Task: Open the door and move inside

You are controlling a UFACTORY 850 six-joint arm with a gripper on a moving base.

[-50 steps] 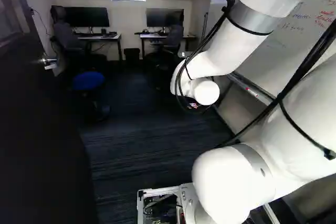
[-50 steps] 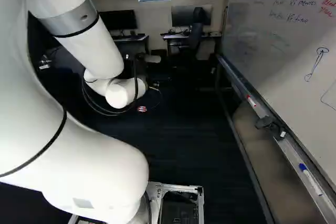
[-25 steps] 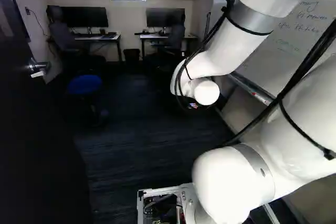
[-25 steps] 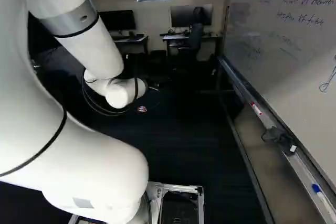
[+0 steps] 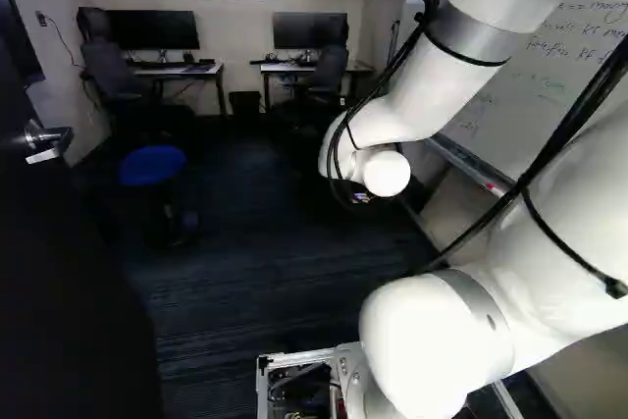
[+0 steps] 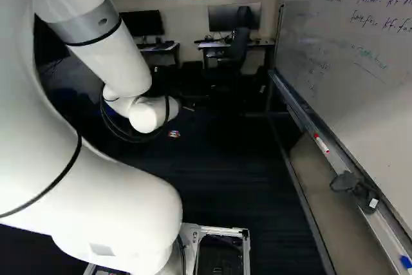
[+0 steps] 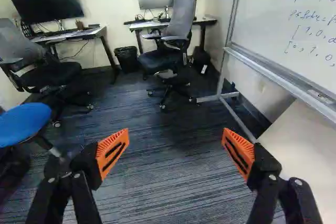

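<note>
Jaws spread wide and empty as the doorway run gets tight

Both orange pads (image 7: 112, 151) of the gripper (image 7: 175, 148) stand well apart with only air between them, the carpet (image 7: 168, 182) beyond. The door (image 5: 74, 282) fills the lower left of the left base view, ajar enough to show the room, its lever handle (image 5: 44, 141) at the left edge with nothing gripping it.

Driving in looks like the step in hand, with the opening probably done. The likeliest trouble is the door: nothing visible holds it, so a closer or a nudge could swing it back into the base (image 5: 299, 358). Veering towards it could bring the same knock.

Overcorrecting the other way invites trouble with the whiteboard (image 6: 380, 82), whose ledge (image 6: 309, 117) runs down the right of the right base view; the arm (image 6: 109, 49) or its slack cables (image 5: 378, 85) might catch there. Farther in, the blue stool (image 5: 152, 165), left of centre in the left base view, could be clipped by an early turn, and the board's floor stand (image 7: 239, 116), ahead of the gripper, could snag a low wheel.
</note>
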